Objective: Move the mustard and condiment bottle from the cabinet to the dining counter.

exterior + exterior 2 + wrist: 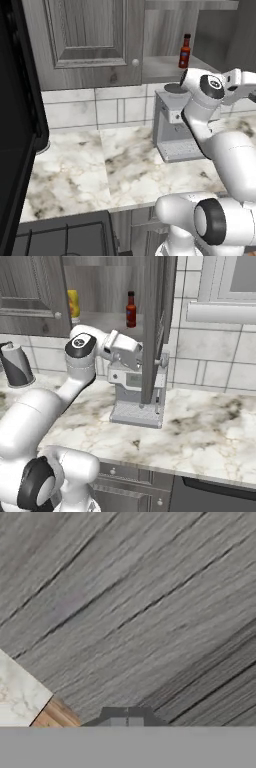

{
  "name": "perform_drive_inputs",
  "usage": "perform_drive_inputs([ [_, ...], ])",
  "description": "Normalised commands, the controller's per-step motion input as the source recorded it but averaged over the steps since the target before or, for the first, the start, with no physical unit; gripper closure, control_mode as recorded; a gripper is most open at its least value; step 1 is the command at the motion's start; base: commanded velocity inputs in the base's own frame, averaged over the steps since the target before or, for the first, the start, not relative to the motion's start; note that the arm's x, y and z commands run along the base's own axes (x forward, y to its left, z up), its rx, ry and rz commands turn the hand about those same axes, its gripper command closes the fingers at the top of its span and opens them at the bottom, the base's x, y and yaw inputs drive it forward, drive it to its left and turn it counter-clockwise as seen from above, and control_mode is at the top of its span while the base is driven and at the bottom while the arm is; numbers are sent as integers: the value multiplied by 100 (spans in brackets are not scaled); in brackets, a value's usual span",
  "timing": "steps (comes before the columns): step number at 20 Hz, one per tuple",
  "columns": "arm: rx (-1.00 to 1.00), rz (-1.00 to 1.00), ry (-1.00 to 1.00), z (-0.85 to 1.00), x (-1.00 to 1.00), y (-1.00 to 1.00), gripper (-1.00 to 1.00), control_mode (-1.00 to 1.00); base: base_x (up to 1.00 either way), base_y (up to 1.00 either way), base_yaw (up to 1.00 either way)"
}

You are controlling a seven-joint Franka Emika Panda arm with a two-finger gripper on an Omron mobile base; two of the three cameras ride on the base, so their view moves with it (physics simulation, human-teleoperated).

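The grey wood-grain cabinet (100,321) stands with its right door (152,331) swung open, seen edge-on. On its shelf the slim dark condiment bottle (131,309) (185,51) stands upright. The yellow mustard (73,303) stands at the shelf's left, half hidden behind the closed door. Below the shelf, my gripper (140,358) is shut on nothing and sits close against the inner face of the open door. In the hand view its fingertips (127,716) are together before close grey wood grain. The dining counter is out of view.
A grey coffee machine (135,401) (172,130) stands on the marble worktop (210,431) right under the gripper. A dark cylindrical jug (17,367) is at the left. A black appliance (15,125) and a stove (60,235) flank the left side.
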Motion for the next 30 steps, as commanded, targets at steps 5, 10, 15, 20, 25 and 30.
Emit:
perform_drive_inputs([
  [5, 0, 37, -41, -3, -70, 9, 100, -100, 0, 0, 0],
  [10, -3, 27, -5, 18, -40, 69, 100, -100, 0, 0, 0],
  [15, 5, 29, -1, 27, -2, 96, 100, -100, 0, 0, 0],
  [20, 14, 34, 0, 29, 1, 94, 100, -100, 0, 0, 0],
  [25, 22, 22, 3, 28, 13, 96, 100, -100, 0, 0, 0],
  [30, 13, 33, 13, 17, 26, 86, 100, -100, 0, 0, 0],
])
